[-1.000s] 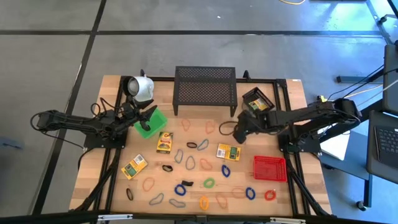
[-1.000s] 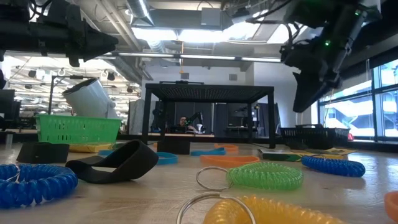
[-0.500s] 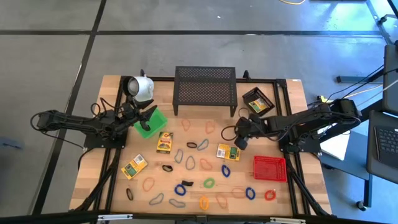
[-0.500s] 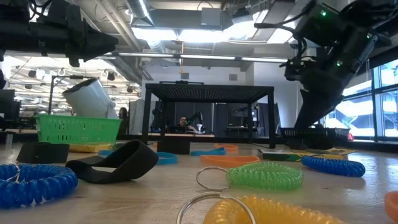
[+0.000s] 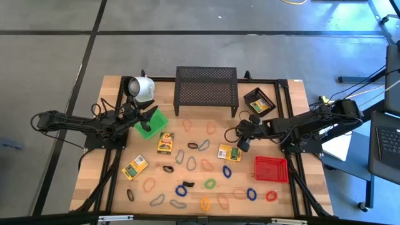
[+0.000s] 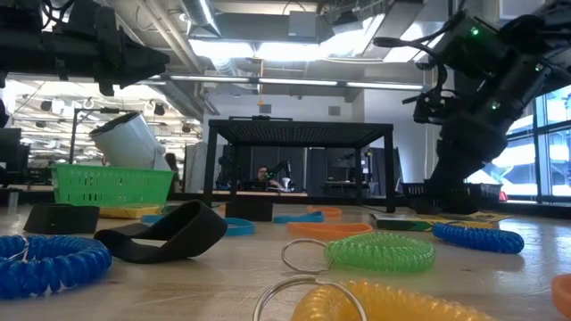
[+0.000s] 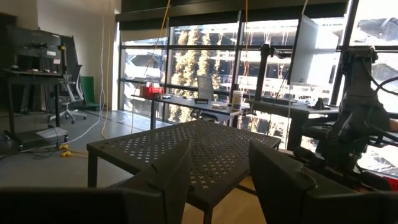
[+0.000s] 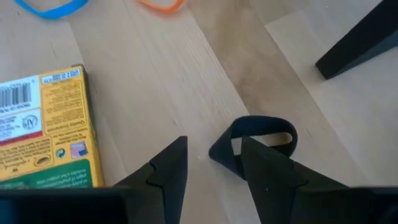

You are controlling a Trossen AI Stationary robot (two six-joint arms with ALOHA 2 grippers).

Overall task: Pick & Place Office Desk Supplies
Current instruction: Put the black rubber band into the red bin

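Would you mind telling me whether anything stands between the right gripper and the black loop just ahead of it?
Nothing visible does. The right gripper hangs open just above the bare wood, the black loop lies right past its fingertips, and the yellow box lies off to one side, clear of that path.

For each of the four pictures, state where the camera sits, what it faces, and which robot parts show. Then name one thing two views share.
High: overhead, facing down; both arms.
Low: table height, facing the room; both arms.
Left wrist: faces the black mesh metal shelf; left claw open.
Right wrist: faces a yellow flat cardboard box; right claw.
Shared: the shelf in high and left wrist.
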